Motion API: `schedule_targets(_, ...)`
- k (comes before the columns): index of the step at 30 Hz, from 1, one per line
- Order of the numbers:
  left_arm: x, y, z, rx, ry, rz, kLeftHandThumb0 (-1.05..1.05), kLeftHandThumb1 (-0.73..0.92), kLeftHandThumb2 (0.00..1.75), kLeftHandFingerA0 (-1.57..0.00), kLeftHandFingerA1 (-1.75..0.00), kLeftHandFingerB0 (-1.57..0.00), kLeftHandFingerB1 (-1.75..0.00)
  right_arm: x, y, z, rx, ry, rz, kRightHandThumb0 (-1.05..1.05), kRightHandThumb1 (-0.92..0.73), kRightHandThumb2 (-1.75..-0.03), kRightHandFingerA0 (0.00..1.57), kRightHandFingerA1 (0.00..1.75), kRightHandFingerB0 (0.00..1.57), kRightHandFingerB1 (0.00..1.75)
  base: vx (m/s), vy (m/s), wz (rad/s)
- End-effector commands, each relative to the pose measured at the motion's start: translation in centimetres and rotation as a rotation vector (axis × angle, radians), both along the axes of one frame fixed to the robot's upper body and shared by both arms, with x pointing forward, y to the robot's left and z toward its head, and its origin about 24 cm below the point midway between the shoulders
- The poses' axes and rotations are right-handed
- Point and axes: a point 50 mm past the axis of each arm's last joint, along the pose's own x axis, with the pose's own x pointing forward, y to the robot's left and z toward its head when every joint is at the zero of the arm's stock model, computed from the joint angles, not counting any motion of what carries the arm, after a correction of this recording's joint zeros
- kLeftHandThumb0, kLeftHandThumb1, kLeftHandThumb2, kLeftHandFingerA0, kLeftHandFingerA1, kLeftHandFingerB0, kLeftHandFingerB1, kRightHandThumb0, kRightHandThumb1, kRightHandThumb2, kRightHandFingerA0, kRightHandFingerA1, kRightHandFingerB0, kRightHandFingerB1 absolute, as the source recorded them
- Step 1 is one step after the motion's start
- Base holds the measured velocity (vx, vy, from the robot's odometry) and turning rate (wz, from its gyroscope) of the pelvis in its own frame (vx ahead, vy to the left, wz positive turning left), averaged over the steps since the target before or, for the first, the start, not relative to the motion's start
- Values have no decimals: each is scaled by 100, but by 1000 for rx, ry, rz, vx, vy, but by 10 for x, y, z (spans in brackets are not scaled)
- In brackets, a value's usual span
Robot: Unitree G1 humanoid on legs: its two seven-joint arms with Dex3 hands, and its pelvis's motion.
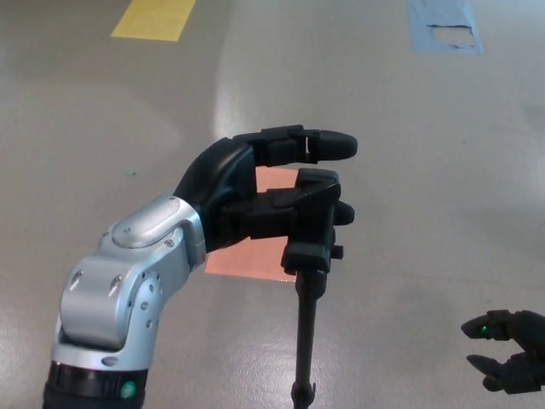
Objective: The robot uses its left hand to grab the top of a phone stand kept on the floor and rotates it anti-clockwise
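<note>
My left hand came in from the left, w/ its silver arm low and near me. It was at the top of the phone stand, which stood on the floor about mid-scene, a bit to the right. My lower fingers were curled round the black head of the stand, so the hand was shut on it. One finger stuck out straight over the top, pointing right, not touching the stand as far as I could tell.

The thin black pole of the stand ran down from the head toward the near edge. Its foot was cut off, so I couldn't see how it sat on the floor.

Under and behind my hand lay a flat pink-orange sheet on the floor. Part of it was hidden by my hand.

My right hand was low at the near right corner, well apart from the stand. It held nothing, and its fingers were apart, w/ a small green light on it.

Far off on the floor were a yellow patch at the left and a blue patch at the right.
</note>
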Motion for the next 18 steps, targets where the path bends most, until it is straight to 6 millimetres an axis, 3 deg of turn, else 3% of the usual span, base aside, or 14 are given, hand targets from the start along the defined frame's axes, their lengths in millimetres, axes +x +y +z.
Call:
schedule_targets(1, -8, -1, -10, 24, 132, -132, -64, 54, 57, -8, -28, 0, -18, 5, -8, 8, -31, 6, -4, -52, -80, -63, 58, 40, 20, 29, 0, 0, 0)
schedule_targets(2, -9, -1, -9, 28, 120, -141, -64, 54, 57, -8, -28, 0, -18, 4, -7, 7, -32, 9, -6, -52, -80, -63, 58, 40, 20, 29, 0, 0, 0)
schedule_targets(3, -10, -1, -8, 27, 105, -150, -70, 45, 78, -5, -21, 0, -15, 4, -7, 7, -30, 13, -9, -51, -80, -63, 57, 40, 20, 29, 0, 0, 0)
schedule_targets(7, -10, 0, -4, 8, 72, -163, -69, 44, 83, 0, -20, 0, -17, 4, -8, 7, -29, 13, -3, -51, -80, -63, 57, 40, 21, 30, 0, 0, 0)
schedule_targets(8, -9, 1, -3, 14, 48, -185, -76, 48, 82, 0, -9, 0, -9, 4, -7, 7, -35, 12, -6, -52, -80, -63, 57, 40, 21, 29, 0, 0, 0)
schedule_targets(11, -8, 2, -2, 32, 17, -221, -75, 47, 83, 0, -12, 0, -11, 5, -7, 7, -44, 12, -9, -52, -80, -63, 57, 40, 20, 29, 0, 0, 0)
schedule_targets(12, -8, 2, -3, 33, 15, -256, -82, 50, 82, 0, -4, 0, -3, 5, -7, 7, -30, 13, -12, -51, -81, -63, 57, 41, 19, 29, 0, 0, 0)
schedule_targets(13, -9, 3, -3, 33, 17, -277, -83, 51, 82, 0, -4, 0, 0, 4, -8, 7, -24, 14, -12, -59, -66, -88, 51, 54, 16, 41, 0, 0, 0)
schedule_targets(15, -9, 3, -4, 35, 21, -298, -83, 51, 82, 0, -4, 0, 0, 3, -8, 7, -18, 13, -10, -59, -65, -89, 51, 54, 17, 42, 0, 0, 0)
schedule_targets(16, -9, 3, -5, 36, 22, -302, -83, 51, 82, 0, -4, 0, 0, 3, -8, 7, -17, 13, -9, -59, -65, -89, 51, 54, 17, 42, 0, 0, 0)
schedule_targets(17, -9, 4, -6, 43, 22, -307, -84, 51, 83, 0, -5, 0, 0, 3, -8, 7, -13, 13, -10, -54, -79, -65, 56, 41, 18, 29, 0, 0, 0)
schedule_targets(18, -9, 4, -6, 45, 22, -308, -84, 51, 83, 0, -5, 0, 0, 3, -8, 7, -12, 14, -10, -54, -79, -65, 56, 41, 18, 29, 0, 0, 0)
